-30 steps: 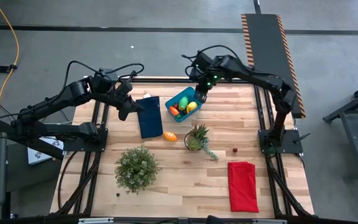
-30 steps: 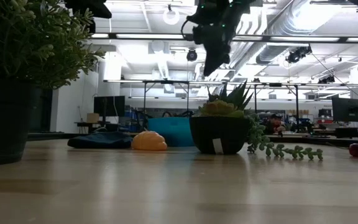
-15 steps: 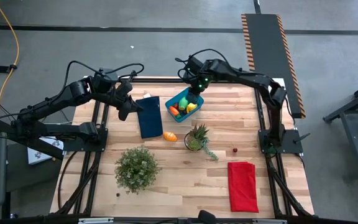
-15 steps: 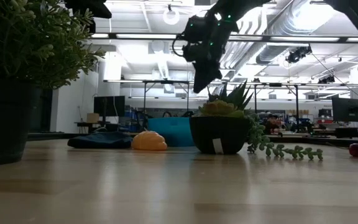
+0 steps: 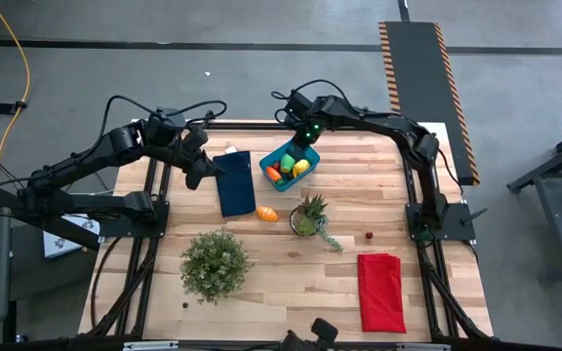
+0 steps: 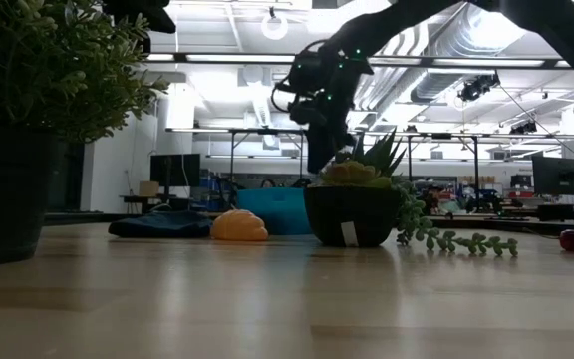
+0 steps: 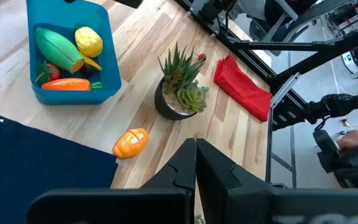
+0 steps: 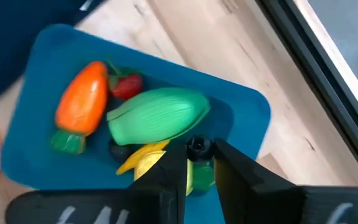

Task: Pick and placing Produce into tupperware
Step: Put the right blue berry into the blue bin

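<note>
Right gripper (image 5: pixel 303 149) hangs low over the far end of the blue tupperware (image 5: pixel 281 154), its fingers (image 8: pixel 173 171) drawn close together with only a narrow gap and a small dark item, hard to identify, showing between the tips. Inside the tub lie a green oval (image 8: pixel 158 116), an orange carrot (image 8: pixel 82 102) with green top, a yellow lemon (image 7: pixel 88 41) and a small red piece (image 8: pixel 127 85). One orange oval (image 5: pixel 267 214) remains on the wooden table (image 5: pixel 281 283), between the dark blue cloth (image 5: pixel 234 182) and the spiky-leaved potted plant (image 5: pixel 308 215), which stands just beside the tub's near side. A bushy potted plant (image 5: pixel 215 263) and a red cloth (image 5: pixel 381 291) sit farther toward the front. Left gripper (image 5: pixel 194 178) waits above the blue cloth's edge, fingers pressed together, its arm stretched in from the table's left side.
</note>
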`<move>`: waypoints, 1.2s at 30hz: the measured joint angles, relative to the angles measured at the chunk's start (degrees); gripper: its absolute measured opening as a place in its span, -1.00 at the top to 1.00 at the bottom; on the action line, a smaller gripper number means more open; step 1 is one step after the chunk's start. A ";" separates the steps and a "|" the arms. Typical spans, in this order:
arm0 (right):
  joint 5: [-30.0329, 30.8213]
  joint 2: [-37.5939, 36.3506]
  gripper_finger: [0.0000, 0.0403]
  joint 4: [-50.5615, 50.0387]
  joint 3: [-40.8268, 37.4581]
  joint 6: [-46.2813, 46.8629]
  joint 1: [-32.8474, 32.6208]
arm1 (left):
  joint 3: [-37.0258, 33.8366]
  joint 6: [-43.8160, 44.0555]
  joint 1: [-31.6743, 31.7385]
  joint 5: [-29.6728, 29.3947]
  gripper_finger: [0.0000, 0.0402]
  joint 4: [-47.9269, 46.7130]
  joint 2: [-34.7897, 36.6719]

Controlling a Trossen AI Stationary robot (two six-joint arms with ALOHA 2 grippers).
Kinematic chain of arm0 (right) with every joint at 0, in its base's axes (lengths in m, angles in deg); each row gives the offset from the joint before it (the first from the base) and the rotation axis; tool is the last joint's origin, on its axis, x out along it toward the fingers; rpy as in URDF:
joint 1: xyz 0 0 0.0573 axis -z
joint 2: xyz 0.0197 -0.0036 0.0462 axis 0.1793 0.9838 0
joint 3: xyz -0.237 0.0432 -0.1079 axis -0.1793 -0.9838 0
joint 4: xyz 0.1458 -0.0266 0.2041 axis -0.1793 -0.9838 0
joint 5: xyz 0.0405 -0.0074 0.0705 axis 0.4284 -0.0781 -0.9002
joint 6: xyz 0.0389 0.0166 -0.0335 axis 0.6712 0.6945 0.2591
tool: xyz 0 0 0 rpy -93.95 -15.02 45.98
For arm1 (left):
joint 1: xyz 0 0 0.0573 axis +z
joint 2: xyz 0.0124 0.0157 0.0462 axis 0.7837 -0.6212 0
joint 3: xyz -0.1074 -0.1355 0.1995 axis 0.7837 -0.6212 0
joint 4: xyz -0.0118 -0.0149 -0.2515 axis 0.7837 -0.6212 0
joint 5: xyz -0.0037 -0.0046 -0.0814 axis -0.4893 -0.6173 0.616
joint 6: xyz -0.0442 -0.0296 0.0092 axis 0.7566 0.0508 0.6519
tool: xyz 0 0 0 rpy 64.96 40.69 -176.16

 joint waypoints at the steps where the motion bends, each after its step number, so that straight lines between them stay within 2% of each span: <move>1: 0.09 0.20 0.75 0.11 0.00 0.29 0.07 | 0.00 0.00 0.01 -0.01 1.00 -0.04 0.00; 36: -3.28 1.22 0.75 -0.95 0.04 4.97 2.35 | 0.00 -1.07 0.00 -0.01 1.00 -1.76 0.00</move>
